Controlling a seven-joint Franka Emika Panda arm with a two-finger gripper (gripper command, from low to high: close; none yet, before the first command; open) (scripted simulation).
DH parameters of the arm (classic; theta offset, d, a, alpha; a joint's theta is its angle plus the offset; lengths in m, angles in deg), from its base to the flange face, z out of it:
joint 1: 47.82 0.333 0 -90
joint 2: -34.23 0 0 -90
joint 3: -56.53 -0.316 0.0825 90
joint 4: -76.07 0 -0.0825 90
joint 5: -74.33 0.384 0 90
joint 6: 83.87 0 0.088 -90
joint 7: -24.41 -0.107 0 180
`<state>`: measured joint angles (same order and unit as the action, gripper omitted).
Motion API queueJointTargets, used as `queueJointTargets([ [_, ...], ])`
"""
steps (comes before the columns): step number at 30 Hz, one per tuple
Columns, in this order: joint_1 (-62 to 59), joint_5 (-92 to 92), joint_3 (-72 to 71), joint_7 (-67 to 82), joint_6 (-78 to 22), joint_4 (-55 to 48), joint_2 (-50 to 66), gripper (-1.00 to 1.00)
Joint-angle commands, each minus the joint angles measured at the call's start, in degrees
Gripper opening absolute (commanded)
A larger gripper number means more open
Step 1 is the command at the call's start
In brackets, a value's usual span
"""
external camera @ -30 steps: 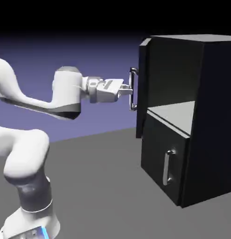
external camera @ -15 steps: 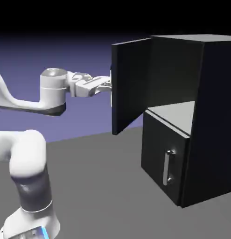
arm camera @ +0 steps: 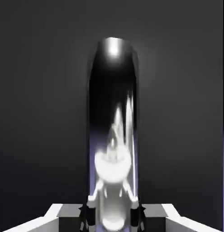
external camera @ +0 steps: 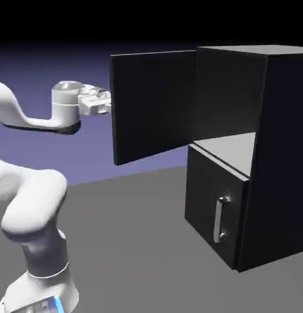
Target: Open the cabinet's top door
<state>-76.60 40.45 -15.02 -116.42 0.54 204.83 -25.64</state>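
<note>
The tall black cabinet (external camera: 264, 153) stands at the exterior view's right. Its top door (external camera: 153, 104) is swung wide out to the left, so I see its plain inner side. At the door's free left edge sits my gripper (external camera: 107, 103), its fingertips hidden behind the panel. The door's handle is hidden in the exterior view. In the hand view the shiny silver bar handle (arm camera: 112, 113) runs up the middle against the dark door. My gripper (arm camera: 112, 216) is shut on it, one grey tip on each side at the bottom.
A pale shelf (external camera: 230, 150) shows inside the opened upper compartment. Below it the shorter lower door (external camera: 205, 195) is closed, its small silver handle (external camera: 221, 219) facing out. The grey table (external camera: 129, 244) stretches in front, and the arm's base rises at the lower left.
The top door has swung from about half open to wide open. My gripper has travelled left along an arc with the handle, and the forearm has pulled back.
</note>
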Motion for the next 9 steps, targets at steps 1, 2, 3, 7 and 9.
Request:
queueJointTargets([
  [1,-1.9,0.8,-1.4,0.3,-2.0,-2.1,0.0,-1.00],
  [2,-3.8,1.5,-2.7,0.6,-3.8,-4.2,-0.1,-1.00],
  [3,-5.7,2.2,-3.9,0.9,-5.6,-6.2,-0.2,-1.00],
  [7,-13.3,4.6,-8.2,2.4,-12.5,-14.5,-1.3,-1.00],
  [9,-13.8,4.8,-8.5,2.5,-12.9,-15.1,-1.4,1.00],
])
